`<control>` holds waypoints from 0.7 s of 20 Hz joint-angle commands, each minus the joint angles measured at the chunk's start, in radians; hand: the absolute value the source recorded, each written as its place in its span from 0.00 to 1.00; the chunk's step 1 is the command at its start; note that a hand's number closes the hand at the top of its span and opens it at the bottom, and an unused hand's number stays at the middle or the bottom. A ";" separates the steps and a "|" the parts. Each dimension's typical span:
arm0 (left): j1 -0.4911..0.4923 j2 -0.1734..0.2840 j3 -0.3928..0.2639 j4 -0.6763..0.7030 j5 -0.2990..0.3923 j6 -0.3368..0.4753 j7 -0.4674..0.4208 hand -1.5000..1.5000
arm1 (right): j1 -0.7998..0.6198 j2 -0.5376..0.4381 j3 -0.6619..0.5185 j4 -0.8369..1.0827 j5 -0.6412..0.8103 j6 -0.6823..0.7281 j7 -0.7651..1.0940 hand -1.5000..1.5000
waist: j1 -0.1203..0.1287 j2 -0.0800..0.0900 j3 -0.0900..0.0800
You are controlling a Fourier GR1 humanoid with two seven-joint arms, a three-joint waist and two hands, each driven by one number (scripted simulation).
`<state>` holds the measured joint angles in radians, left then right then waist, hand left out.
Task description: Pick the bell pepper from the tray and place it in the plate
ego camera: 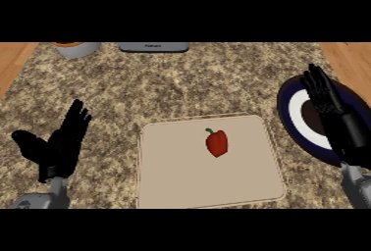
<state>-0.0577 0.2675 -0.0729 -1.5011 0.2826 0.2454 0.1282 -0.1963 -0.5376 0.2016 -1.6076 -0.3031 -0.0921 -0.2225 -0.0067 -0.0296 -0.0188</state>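
A red bell pepper (217,142) with a green stem lies on the beige tray (174,176) in the middle of the counter. At the right edge sits a dark blue plate (296,117) with a white ring and dark centre. My right hand (334,117) hovers over that plate, fingers straight and pointing away, holding nothing; it hides part of the plate's middle. At the left of the tray my left hand (62,144) stands open, fingers up, thumb spread to the left, well apart from the tray.
A grey bowl with an orange inside (75,48) stands at the back left. A flat grey device (153,47) lies at the back centre. Wooden surfaces border the speckled stone counter (181,83) on both sides.
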 commanded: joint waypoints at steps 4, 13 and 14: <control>0.010 -0.013 -0.068 0.090 -0.050 -0.034 0.036 0.50 | -0.321 -0.006 -0.043 0.147 -0.009 0.082 0.118 1.00 | 0.033 0.037 0.018; 0.057 -0.029 -0.110 0.088 -0.019 -0.127 0.048 0.50 | -0.284 0.148 -0.042 0.401 0.271 -0.243 -0.098 0.00 | 0.022 0.034 0.019; 0.047 -0.050 -0.122 0.070 -0.049 -0.087 0.073 0.50 | -0.273 0.110 -0.096 0.445 0.225 -0.151 -0.177 0.00 | 0.017 0.032 0.020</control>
<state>-0.0229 0.2277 -0.1904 -1.4188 0.2448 0.1593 0.1858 -0.4883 -0.4788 0.1639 -1.2674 -0.0573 -0.2625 -0.2404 0.0201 0.0059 -0.0017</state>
